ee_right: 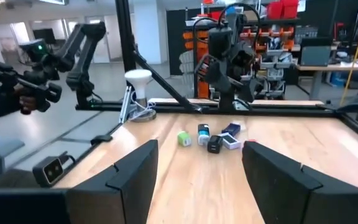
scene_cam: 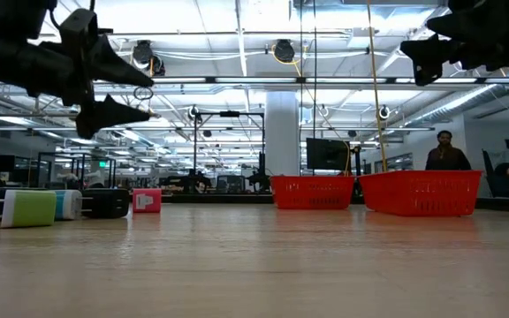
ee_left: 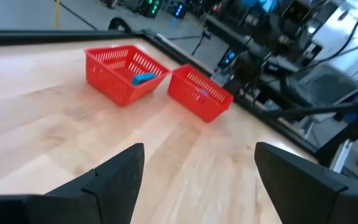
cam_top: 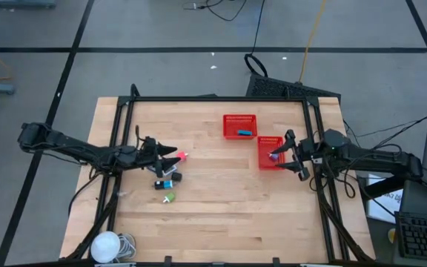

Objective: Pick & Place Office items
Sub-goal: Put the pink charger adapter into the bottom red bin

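Several small office items lie on the wooden table at left: a pink piece [cam_top: 181, 156], a black, blue and white cluster [cam_top: 166, 179] and a green piece [cam_top: 169, 198]. They also show in the low view: green [scene_cam: 29, 208], black [scene_cam: 104, 202], pink [scene_cam: 147, 200]. A blue piece [cam_top: 245, 133] lies in the far red basket [cam_top: 239, 117], and a purple piece [cam_top: 274, 156] lies in the near-right red basket [cam_top: 265, 165]. My left gripper [cam_top: 170, 155] hangs open and empty above the table, over the pink piece. My right gripper [cam_top: 289, 155] is open and empty, high over the right basket's edge.
A white lamp-like object with a coiled cable [cam_top: 107, 245] sits at the table's near left corner. A black frame [cam_top: 213, 99] runs along the far edge and down both sides. The two baskets stand side by side at the far right [ee_left: 126, 71] [ee_left: 199, 93]. A person [scene_cam: 447, 152] stands in the room beyond.
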Controlling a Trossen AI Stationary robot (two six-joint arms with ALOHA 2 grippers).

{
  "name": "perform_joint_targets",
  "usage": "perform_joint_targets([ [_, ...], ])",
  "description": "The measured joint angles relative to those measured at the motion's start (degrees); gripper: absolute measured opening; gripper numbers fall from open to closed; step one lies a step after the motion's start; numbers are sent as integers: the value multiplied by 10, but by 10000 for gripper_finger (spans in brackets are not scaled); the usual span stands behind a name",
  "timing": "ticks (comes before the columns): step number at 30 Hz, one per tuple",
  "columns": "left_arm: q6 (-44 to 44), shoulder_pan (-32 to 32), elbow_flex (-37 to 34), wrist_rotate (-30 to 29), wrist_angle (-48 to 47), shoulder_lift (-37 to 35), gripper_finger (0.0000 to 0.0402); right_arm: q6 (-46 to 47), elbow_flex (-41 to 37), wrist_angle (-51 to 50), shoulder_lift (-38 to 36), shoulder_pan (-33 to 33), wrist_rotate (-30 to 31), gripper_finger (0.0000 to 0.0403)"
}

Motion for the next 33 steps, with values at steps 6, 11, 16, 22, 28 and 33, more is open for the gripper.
perform_joint_targets([
  [6, -4, 0, 15, 1, 0, 78, 295, -5, 0, 3, 0, 0, 0, 221],
  [11, 7, 0, 37, 1, -8, 136, 296, -5, 0, 3, 0, 0, 1, 221],
  [16, 44, 0, 87, 1, -83, 170, 296, -5, -14, 17, 1, 0, 1, 221],
  [22, 93, 0, 175, -13, -274, 185, 296, -6, -25, 21, 1, 0, 2, 221],
  [28, 71, 17, 203, -14, -393, 200, 296, -10, -26, 21, 1, 0, 3, 221],
  [33, 58, 31, 202, -9, -406, 241, 296, -10, -26, 21, 1, 0, 3, 221],
])
